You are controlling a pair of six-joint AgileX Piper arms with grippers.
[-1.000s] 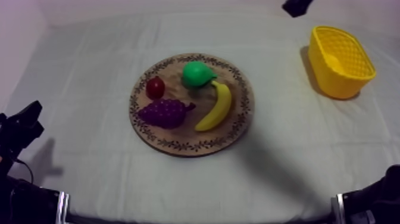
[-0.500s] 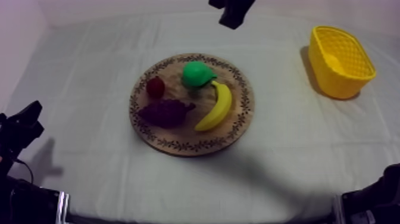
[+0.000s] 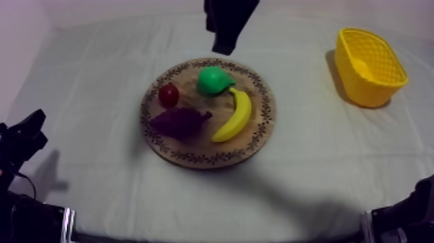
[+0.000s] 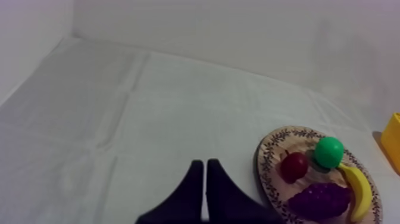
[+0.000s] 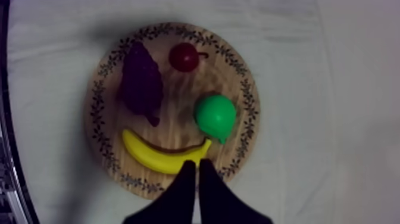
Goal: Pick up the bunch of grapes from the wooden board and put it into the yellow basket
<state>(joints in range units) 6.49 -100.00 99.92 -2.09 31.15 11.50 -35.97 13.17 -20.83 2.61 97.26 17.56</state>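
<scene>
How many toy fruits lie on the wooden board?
4: grapes at the board's left front, red fruit behind them, pear at the back, banana at the right. None looks hidden.

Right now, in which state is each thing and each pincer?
wooden board: flat, bearing four fruits.
bunch of grapes: on the board, not held.
pear: on the board.
banana: on the board, beside the pear.
small red fruit: on the board.
yellow basket: upright, apart from the board.
left pincer: shut on nothing, away from the board.
right pincer: shut on nothing, above the board's rim.
</scene>
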